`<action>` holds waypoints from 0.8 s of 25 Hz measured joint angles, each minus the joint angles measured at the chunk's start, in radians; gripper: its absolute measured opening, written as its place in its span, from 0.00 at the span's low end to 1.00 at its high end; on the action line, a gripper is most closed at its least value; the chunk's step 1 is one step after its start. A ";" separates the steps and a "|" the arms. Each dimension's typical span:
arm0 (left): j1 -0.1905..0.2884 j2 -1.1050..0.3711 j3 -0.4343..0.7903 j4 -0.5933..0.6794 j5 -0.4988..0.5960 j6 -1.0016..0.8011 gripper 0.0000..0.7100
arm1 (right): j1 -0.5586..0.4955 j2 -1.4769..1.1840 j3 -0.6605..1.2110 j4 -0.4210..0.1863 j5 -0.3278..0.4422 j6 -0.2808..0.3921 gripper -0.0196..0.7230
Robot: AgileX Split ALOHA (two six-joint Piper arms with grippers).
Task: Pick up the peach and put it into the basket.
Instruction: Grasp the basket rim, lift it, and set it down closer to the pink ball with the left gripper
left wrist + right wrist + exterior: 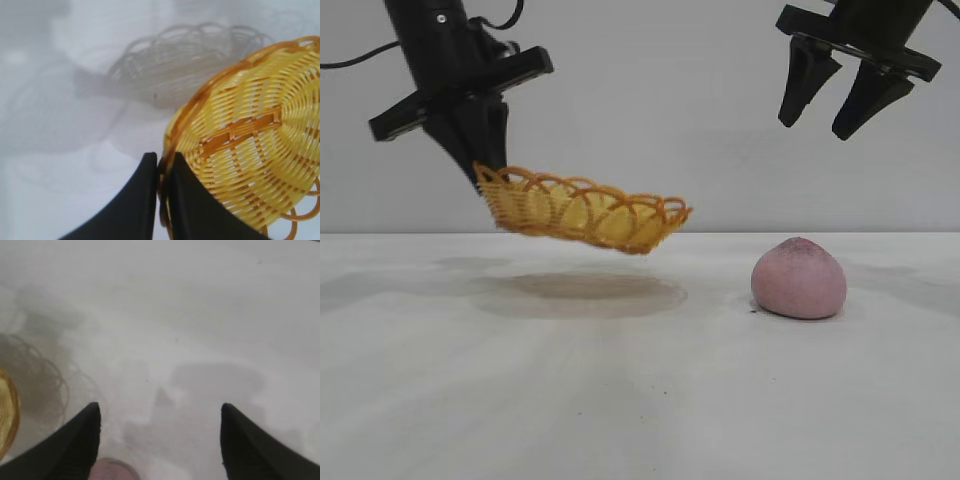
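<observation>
1. Left end effector (485, 165) clenched on the rim of the basket (582, 212), fingers (131, 210) pinching the weave at one end.
2. Basket hangs clear of the desk (620, 400), tilted, free end lower; its shadow lies below it.
3. Right end effector (832, 95) released, jaws spread, high above the peach (799, 278).
4. Peach sits on desk, well apart from basket, nothing touching it.

Nothing to read anywhere here: no lettering, label, brand, number or sign shows on anything in any of the three views.
</observation>
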State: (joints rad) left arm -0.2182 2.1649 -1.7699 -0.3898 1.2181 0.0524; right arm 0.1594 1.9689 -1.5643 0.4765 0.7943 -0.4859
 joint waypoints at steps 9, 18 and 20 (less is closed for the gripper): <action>0.000 -0.126 0.344 -0.236 -0.278 0.011 0.00 | 0.000 0.000 0.000 0.000 0.000 0.000 0.65; 0.000 -0.116 0.413 -0.377 -0.393 0.115 0.00 | 0.000 0.000 0.000 0.000 0.000 0.000 0.65; 0.000 -0.114 0.413 -0.375 -0.395 0.115 0.00 | 0.000 0.000 0.000 0.000 0.000 0.000 0.65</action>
State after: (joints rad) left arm -0.2182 2.0510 -1.3569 -0.7652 0.8234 0.1669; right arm 0.1594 1.9689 -1.5643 0.4765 0.7943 -0.4859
